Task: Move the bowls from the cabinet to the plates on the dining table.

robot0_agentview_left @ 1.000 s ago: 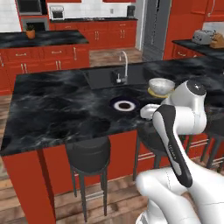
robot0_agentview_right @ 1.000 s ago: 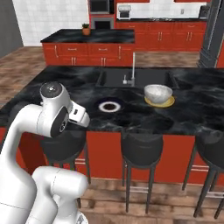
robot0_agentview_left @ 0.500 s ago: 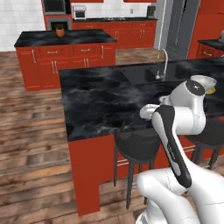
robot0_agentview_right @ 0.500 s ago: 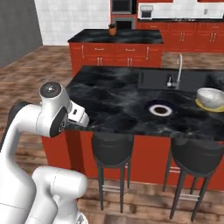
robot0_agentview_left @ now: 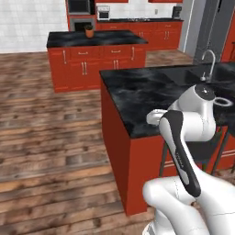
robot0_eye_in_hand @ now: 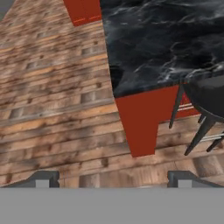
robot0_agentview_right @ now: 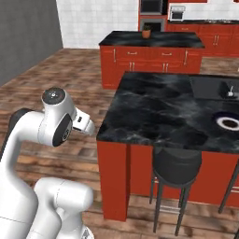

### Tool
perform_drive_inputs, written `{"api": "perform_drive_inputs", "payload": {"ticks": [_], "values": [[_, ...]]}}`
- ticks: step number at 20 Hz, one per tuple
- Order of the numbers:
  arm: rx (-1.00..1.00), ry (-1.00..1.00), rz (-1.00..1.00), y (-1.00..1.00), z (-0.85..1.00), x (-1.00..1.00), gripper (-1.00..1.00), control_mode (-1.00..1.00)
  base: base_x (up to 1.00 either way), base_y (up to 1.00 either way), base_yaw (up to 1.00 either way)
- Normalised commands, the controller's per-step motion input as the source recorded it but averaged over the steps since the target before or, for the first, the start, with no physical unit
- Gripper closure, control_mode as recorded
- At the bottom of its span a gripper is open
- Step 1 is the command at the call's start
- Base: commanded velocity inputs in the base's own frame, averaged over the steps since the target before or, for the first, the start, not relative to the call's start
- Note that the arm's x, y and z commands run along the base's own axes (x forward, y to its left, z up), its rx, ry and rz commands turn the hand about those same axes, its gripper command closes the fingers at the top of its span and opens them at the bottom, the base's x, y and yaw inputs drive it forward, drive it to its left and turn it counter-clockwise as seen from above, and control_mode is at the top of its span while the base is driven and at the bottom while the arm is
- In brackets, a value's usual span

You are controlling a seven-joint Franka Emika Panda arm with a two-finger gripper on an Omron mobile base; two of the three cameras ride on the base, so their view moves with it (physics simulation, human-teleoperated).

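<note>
The dining table (robot0_agentview_left: 137, 87) (robot0_agentview_right: 158, 102) (robot0_eye_in_hand: 162, 39) is a black marble island on a red base, and I am at its left end. On its right part lies one of the plates (robot0_agentview_left: 225, 102) (robot0_agentview_right: 229, 123), white with a dark rim and a dark centre, with nothing on it. My gripper (robot0_eye_in_hand: 113, 180) is open and holds nothing, its fingertips (robot0_eye_in_hand: 43, 179) wide apart, looking down at the wooden floor and the table's corner. The hand (robot0_agentview_right: 84, 124) sits level with the table edge, left of it. The bowls are out of view.
A black bar stool (robot0_agentview_right: 177, 165) (robot0_eye_in_hand: 210, 94) stands under the table's near edge. The faucet (robot0_agentview_left: 209, 64) rises by the sink (robot0_agentview_right: 214, 87). Behind stands a second black-topped red island (robot0_agentview_left: 96, 40) (robot0_agentview_right: 149, 39) with a potted plant (robot0_agentview_left: 89, 32). Wooden floor (robot0_agentview_left: 41, 128) stretches to the left.
The base has driven left, so the table has slid to the right in both base views. The yellow plate with a bowl on it has left the picture. The gripper has stayed open.
</note>
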Motion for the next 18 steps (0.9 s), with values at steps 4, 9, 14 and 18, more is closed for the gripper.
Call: {"api": "perform_drive_inputs", "payload": {"ticks": [4,9,14,18], "values": [[0.00,0.00,0.00,0.00,0.00,0.00,-1.00,1.00,0.31,1.00,0.09],[0.00,0.00,0.00,0.00,0.00,0.00,-1.00,1.00,0.45,1.00,0.10],[0.00,0.00,0.00,0.00,0.00,0.00,-1.00,1.00,0.76,0.68,0.09],[0.00,0.00,0.00,0.00,0.00,0.00,-1.00,1.00,0.98,0.29,0.06]]}}
